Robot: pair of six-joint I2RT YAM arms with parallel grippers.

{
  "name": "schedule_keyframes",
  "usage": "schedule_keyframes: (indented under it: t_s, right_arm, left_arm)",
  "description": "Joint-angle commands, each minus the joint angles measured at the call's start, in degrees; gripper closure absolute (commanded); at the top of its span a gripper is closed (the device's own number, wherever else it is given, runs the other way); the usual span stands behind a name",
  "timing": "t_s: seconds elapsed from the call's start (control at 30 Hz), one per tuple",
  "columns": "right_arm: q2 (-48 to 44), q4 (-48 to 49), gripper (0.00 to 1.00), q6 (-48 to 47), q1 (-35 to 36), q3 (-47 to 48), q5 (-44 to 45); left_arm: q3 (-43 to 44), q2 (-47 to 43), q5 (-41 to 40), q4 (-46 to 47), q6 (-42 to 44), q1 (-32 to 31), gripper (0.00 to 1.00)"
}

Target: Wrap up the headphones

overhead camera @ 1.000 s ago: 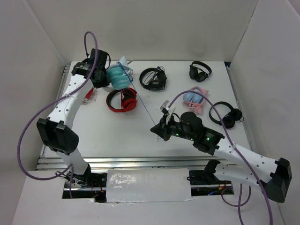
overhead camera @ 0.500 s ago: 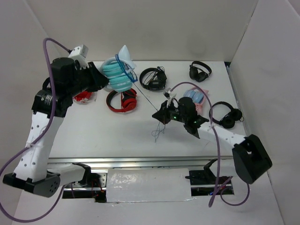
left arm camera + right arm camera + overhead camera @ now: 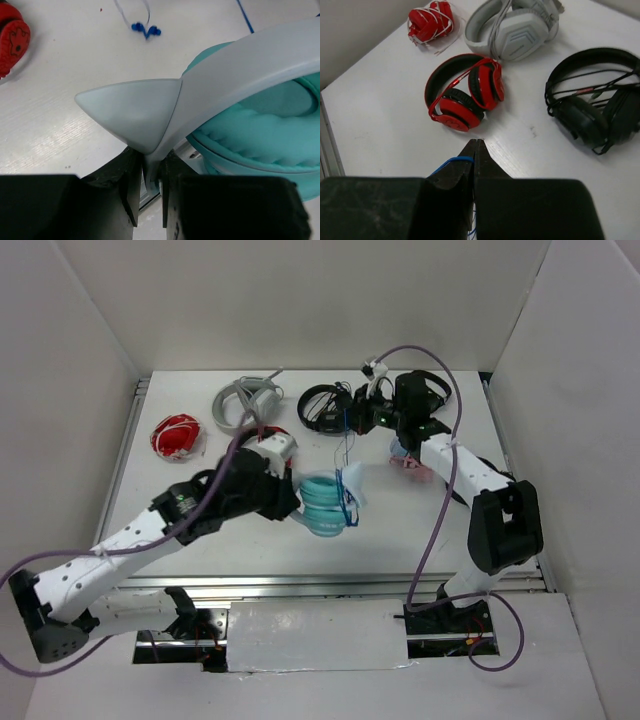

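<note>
- White walls (image 3: 300,300) close the bench (image 3: 400,535) on the left, far and right sides. Its near-right part lies open.
- The far strip is crowded with a red bundle (image 3: 177,435), a grey set (image 3: 245,398) and a black set (image 3: 322,408).
- From above, the left arm (image 3: 150,535) covers most of the red set (image 3: 465,97). A pale set (image 3: 408,455) is half hidden under the right arm (image 3: 455,465).
- The headphones (image 3: 325,505) sit near the centre, just right of the left hand (image 3: 152,172), which pinches their white band (image 3: 240,75). Whether they touch the bench is unclear.
- The right hand (image 3: 475,150) hangs far of the headphones, beside the black set. It is pressed together on the blue cable (image 3: 451,162).
</note>
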Motion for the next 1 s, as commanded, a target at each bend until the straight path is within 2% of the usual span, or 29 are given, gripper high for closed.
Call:
schedule_keyframes:
  t_s: [0.0,0.1,0.23,0.3,0.4,0.5,0.63,0.73,0.83,0.97]
  right_arm:
    - [-0.5,-7.2,1.0,-8.0,-2.1,7.0,0.8]
    - [-4.1,-10.8,1.0,-11.9,-2.6,8.9,0.5]
    - [-11.7,-15.8,1.0,-17.5,-1.4,7.6,1.6]
    - [-17.6,-16.0,1.0,-19.1,1.2,4.6,5.3]
    - [-25.8,-16.3,1.0,-19.3,4.6,-0.2,11.3]
    - [-33.1,-15.6,1.0,-17.3,10.5,-4.8,16.0]
    - [-39.9,-16.5,1.0,-10.1,16.7,-10.6,20.1]
    - [-43.2,-16.7,1.0,-6.9,20.6,-13.8,23.1]
    - [-45.3,-15.7,1.0,-2.5,26.2,-17.7,31.6]
    - [-46.0,-13.3,1.0,1.8,32.9,-22.5,37.3]
  left_arm:
    - [1.2,3.2,-10.9,1.4,1.6,-11.6,1.0]
    - [2.2,8.7,-19.5,-4.2,-0.7,-14.8,1.0]
    - [3.0,14.5,-27.1,-8.1,-4.2,-14.5,1.0]
    - [6.1,18.9,-32.5,-12.6,-6.3,-12.8,1.0]
    - [9.0,23.2,-34.7,-14.8,-9.5,-8.1,1.0]
    - [11.0,25.4,-36.3,-15.5,-13.1,-1.7,1.0]
    - [21.1,31.4,-42.1,-23.2,-18.0,7.0,1.0]
    - [29.3,34.3,-45.8,-27.6,-20.5,10.2,1.0]
    - [36.6,36.7,-47.9,-31.6,-21.5,13.3,1.0]
    - [42.5,35.6,-45.9,-28.1,-18.7,15.6,1.0]
